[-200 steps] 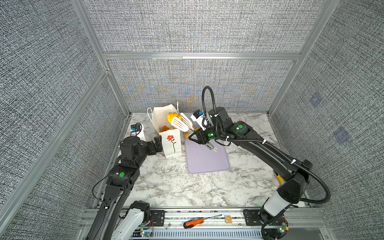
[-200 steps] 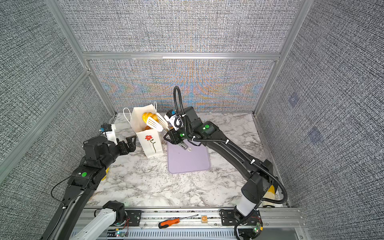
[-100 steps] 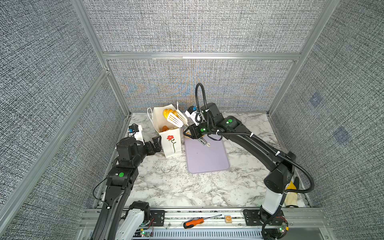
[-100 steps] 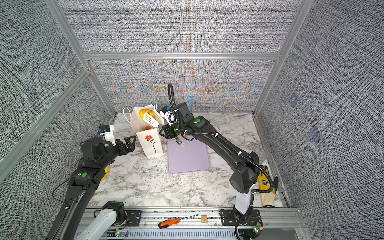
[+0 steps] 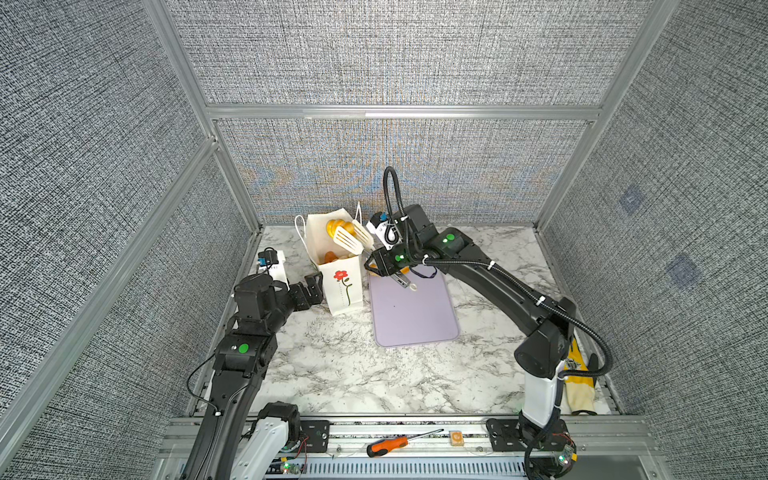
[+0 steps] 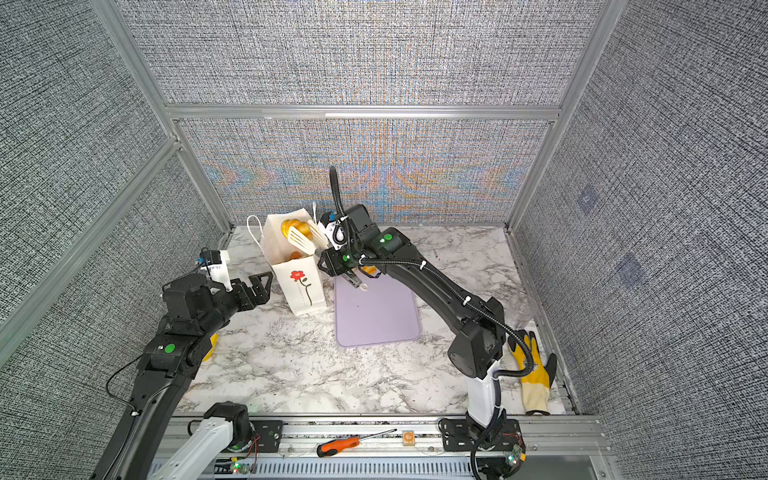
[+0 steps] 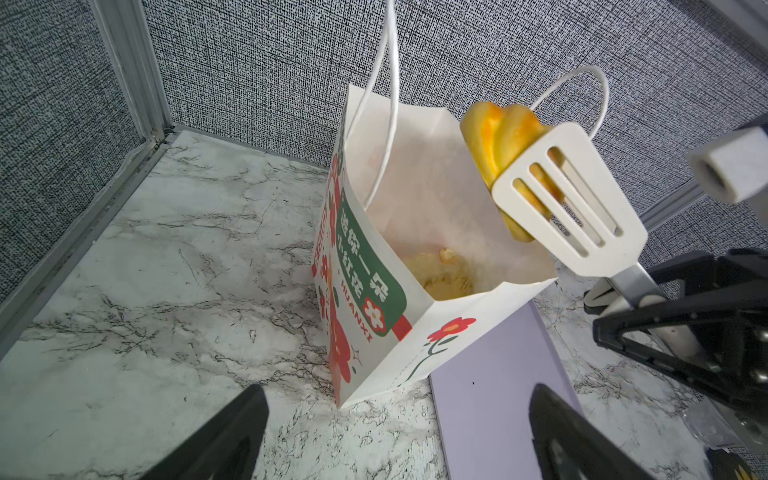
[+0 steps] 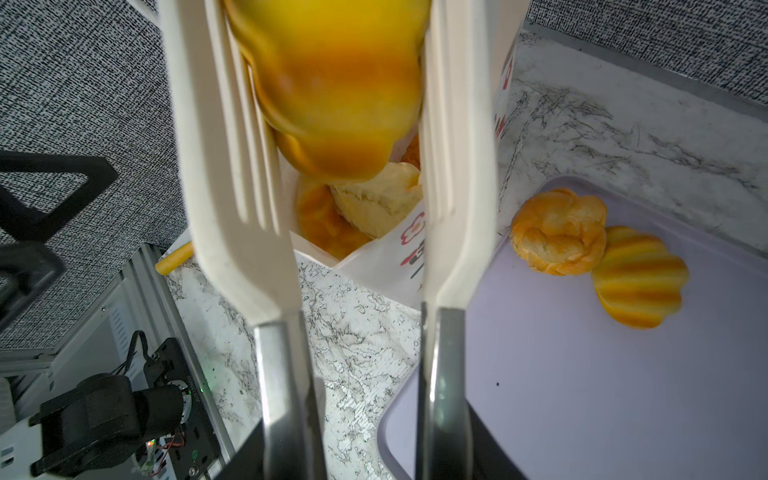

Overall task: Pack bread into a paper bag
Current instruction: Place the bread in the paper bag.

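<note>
A striped roll (image 7: 494,145) hangs over the open mouth of the paper bag (image 7: 490,307), clamped in slotted tongs (image 7: 569,199) that the right gripper (image 5: 376,259) squeezes by their metal arms. The bag stands toward the marble table's (image 5: 332,365) back left corner, printed HUANXI beside Chinese characters; pastries (image 8: 374,203) inside are too hidden to count. A knotted bun (image 8: 557,230) and a striped bun (image 8: 640,278) touch near the lilac tray's (image 5: 415,316) back left corner. The left gripper (image 5: 311,286) gapes wide beside the bag; a yellow glove (image 6: 532,374) lies at the right edge
</note>
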Robot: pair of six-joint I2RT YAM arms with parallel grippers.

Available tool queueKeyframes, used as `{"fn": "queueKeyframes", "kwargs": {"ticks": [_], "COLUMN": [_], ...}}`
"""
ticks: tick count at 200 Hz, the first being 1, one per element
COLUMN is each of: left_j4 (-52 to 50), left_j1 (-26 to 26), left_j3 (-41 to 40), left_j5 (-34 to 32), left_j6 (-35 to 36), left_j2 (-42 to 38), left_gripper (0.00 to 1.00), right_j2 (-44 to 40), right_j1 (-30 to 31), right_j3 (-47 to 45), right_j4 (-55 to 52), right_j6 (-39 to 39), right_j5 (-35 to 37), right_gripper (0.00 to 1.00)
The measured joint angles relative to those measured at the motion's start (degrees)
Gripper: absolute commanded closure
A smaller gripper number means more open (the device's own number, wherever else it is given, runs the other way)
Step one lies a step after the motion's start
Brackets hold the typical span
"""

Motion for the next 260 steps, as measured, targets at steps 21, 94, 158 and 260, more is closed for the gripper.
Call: {"fn": "queueKeyframes", "kwargs": {"ticks": [21,94,158,260], "left_j4": [0.0,-0.5,-1.6,-1.3], "left_j1": [0.0,0.0,0.0,-0.5], "left_j3": [-0.3,-0.2,0.7,1.1], "left_j5": [0.2,0.2,1.1,4.0], "left_j6": [0.0,0.0,0.6,0.8], "left_j2": [-0.1,-0.5,-0.5,-2.2], "left_gripper": [0.00,0.01,0.01,0.01], "right_j2": [0.3,0.5,-0.3,-9.1], "right_j1": [0.2,0.6,1.5,2.0], "right_j3": [0.8,3.2,4.1,-2.7], "right_j4": [-0.7,-3.3,-5.0,-5.1], "right_j6": [-0.2,-1.2,-2.2,-4.4], "right_j5": [0.6,2.0,2.9,5.4], "right_gripper": [0.49,0.40,0.40,0.40]}}
